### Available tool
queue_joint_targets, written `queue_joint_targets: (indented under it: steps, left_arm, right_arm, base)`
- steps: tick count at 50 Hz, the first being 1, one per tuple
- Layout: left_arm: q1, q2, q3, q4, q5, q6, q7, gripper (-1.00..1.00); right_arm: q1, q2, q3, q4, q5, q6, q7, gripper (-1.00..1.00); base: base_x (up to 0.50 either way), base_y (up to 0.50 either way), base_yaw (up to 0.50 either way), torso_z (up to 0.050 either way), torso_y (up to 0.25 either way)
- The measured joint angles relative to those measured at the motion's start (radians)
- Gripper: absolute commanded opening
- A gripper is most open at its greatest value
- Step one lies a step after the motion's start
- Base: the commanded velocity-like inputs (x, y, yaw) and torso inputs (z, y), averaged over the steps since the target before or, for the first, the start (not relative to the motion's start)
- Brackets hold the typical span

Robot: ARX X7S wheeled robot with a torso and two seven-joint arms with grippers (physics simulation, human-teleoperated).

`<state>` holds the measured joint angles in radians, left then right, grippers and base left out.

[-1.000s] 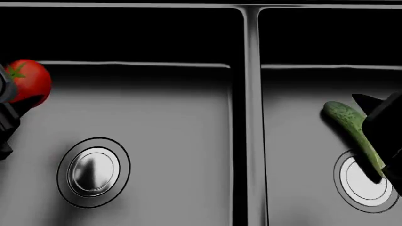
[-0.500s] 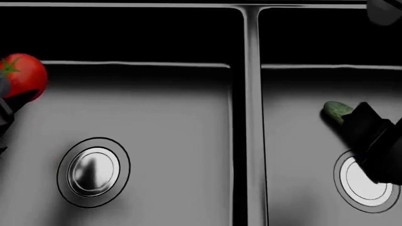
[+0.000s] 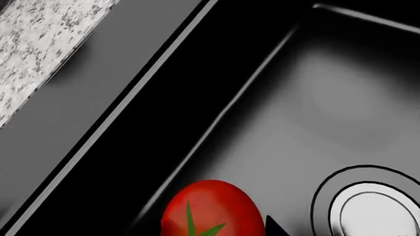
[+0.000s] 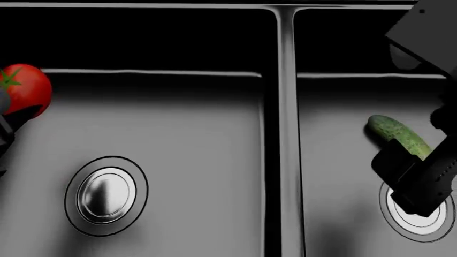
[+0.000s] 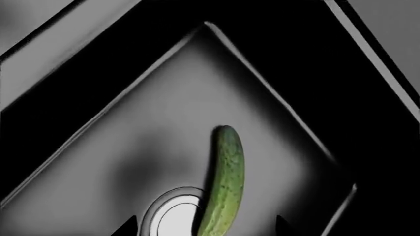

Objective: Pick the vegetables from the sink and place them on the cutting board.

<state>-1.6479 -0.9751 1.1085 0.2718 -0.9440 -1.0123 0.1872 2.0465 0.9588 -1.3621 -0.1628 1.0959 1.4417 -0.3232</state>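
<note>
green cucumber (image 4: 397, 134) shows more length than a second ago, right gripper (image 4: 418, 179) drawn back; jaw state cannot be told. tomato (image 4: 25, 88) raised slightly at left basin's edge, left jaws unseen.

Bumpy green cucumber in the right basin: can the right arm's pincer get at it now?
Probably yes: the right pincer sits directly over the bumpy green cucumber, with nothing between them.

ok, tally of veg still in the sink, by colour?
Red: 1, the tomato, left basin, against the left gripper.
Green: 1, the cucumber, right basin, one end over the drain, right gripper over it.
Total: 2.
</note>
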Motion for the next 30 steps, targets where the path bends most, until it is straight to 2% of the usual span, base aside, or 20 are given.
queue_joint_targets:
  steps: [13,30]
  left_arm:
    - [0.003,0.000,0.005,-0.001,0.007,0.001,0.003,-1.00]
    - [0.009,-0.001,0.015,-0.003,0.023,0.008,0.011,-1.00]
  right_arm:
    - [-0.039,-0.008,-0.022,0.033,-0.026,-0.027,0.023,1.00]
    - [-0.152,-0.007,0.065,0.124,0.036,-0.085,0.196,1.00]
  base:
    - [0.00,0.00,0.00,0.000,0.000]
    - [0.00,0.00,0.00,0.000,0.000]
